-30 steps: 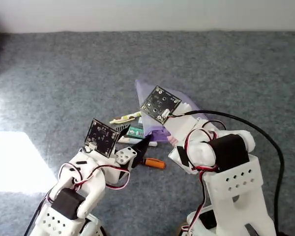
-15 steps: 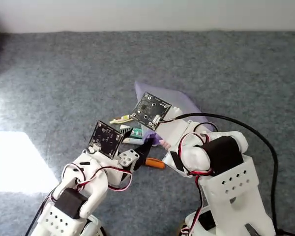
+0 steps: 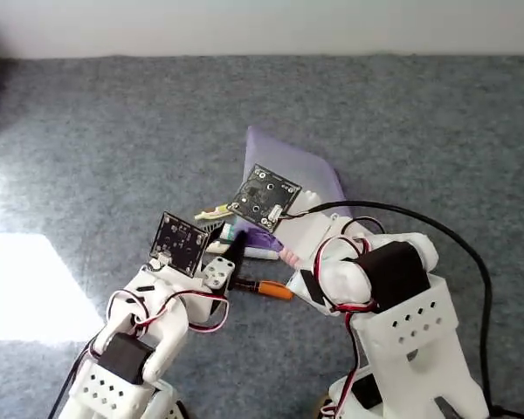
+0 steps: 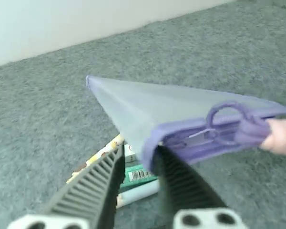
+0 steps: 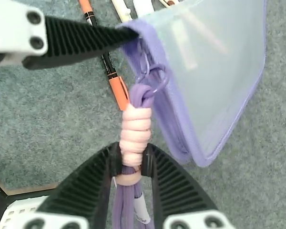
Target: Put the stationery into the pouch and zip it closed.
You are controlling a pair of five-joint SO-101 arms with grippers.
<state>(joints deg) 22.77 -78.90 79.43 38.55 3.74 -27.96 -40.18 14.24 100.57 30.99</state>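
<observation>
The purple pouch (image 3: 290,166) is near the middle of the grey surface (image 3: 113,131), with one end between the jaws of the left gripper (image 4: 137,155). The right gripper (image 5: 131,155) is clamped on its pink-and-purple zip cord (image 5: 133,126). An orange pen (image 3: 272,289) and other stationery (image 4: 136,175) lie just beside that end.

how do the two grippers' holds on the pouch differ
The left gripper is closing on the pouch by its purple edge at a corner; the right gripper clamps the pink cord tied to the zip ring, not the fabric. The left is closing on thin material, the right grips a thick wrapped bundle. Only the right is shut.
</observation>
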